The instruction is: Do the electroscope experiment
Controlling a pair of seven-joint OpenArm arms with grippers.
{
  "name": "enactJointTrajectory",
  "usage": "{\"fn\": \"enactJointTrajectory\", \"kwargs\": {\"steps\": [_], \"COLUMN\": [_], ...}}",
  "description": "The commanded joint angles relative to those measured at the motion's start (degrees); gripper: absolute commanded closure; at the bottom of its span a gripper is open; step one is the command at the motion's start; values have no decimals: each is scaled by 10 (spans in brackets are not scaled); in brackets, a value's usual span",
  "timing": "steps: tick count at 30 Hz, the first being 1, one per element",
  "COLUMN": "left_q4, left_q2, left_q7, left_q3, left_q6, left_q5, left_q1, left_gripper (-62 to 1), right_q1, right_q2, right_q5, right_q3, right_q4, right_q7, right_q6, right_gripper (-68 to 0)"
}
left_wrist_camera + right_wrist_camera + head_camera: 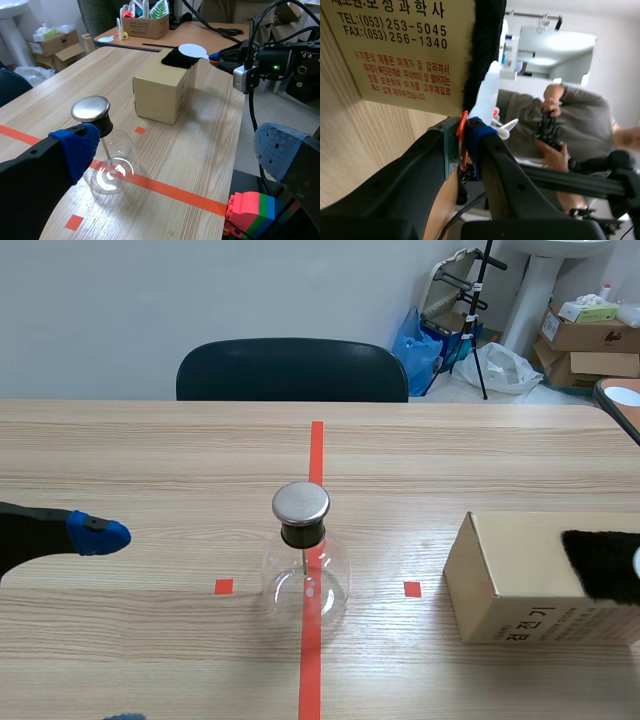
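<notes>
Clear glass flask with a steel cap (115,162): one side is hidden behind a blue pad (75,147) of the left gripper (177,150); what hangs from its inner rod is too small to tell. Brown cardboard box (510,580) and the black fur cloth (603,565) on it: cut off by the scene view's edge. Thin white plastic piece (487,95), pinched in the right gripper (465,132): its far end is a white disc, in plain view over the fur. Red, green and blue block (245,210): partly hidden by a finger.

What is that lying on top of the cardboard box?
A black furry cloth lies on the box; the fur hides what is beneath it.
</notes>
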Motion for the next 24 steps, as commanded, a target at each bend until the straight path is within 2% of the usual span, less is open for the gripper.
{"fn": "enactJointTrajectory", "kwargs": {"steps": [1, 2, 3, 4, 6, 7, 8, 11, 12, 13, 14, 16, 17, 18, 21, 22, 23, 24], "left_q4": [3, 3, 3, 3, 3, 3, 3, 3, 3, 3, 3, 3, 3, 3, 3, 3, 3, 3], "left_q2": [3, 3, 3, 3, 3, 3, 3, 3, 3, 3, 3, 3, 3, 3, 3, 3, 3, 3], "left_q7": [-6, -6, -6, -6, -6, -6, -6, -6, -6, -6, -6, -6, -6, -6, -6, -6, -6, -6], "left_q3": [-3, -3, -3, -3, -3, -3, -3, -3, -3, -3, -3, -3, -3, -3, -3, -3, -3, -3], "left_q6": [-1, -1, -1, -1, -1, -1, -1, -1, -1, -1, -1, -1, -1, -1, -1, -1, -1, -1], "left_q5": [-6, -6, -6, -6, -6, -6, -6, -6, -6, -6, -6, -6, -6, -6, -6, -6, -6, -6], "left_q1": [0, 0, 0, 0, 0, 0, 0, 0, 0, 0, 0, 0, 0, 0, 0, 0, 0, 0], "left_gripper": [-623, -623, -623, -623, -623, -623, -623, -623, -623, -623, -623, -623, -623, -623, -623, -623, -623, -623], "right_q1": [-1, -1, -1, -2, -3, -3, -3, -1, -1, -1, -3, -3, -3, -4, -1, 0, 0, -1], "right_q2": [6, 5, 3, 1, 1, 2, 5, 14, 13, 11, 7, 2, 3, 5, 9, 7, 4, 1], "right_q5": [-5, -5, -3, 1, 0, -1, -5, -6, -4, -1, 4, 1, -2, -3, 0, 2, 5, 8], "right_q3": [-2, -2, -2, -2, -2, -1, 2, 3, 3, 3, 3, 4, 4, 5, 5, 5, 5, 5], "right_q4": [11, 11, 11, 11, 11, 11, 11, 11, 11, 11, 11, 11, 11, 11, 11, 11, 11, 11], "right_q7": [70, 90, 89, 64, -16, -30, -21, 92, 109, 105, 72, -26, -33, -14, 88, 95, 82, 45], "right_q6": [-28, -28, -28, -28, -28, -28, -28, -28, -28, -28, -28, -28, -28, -28, -28, -28, -28, -28], "right_gripper": [-11, -11, -11, -11, -10, -10, -10, -11, -11, -11, -11, -11, -10, -10, -11, -11, -11, -11]}}
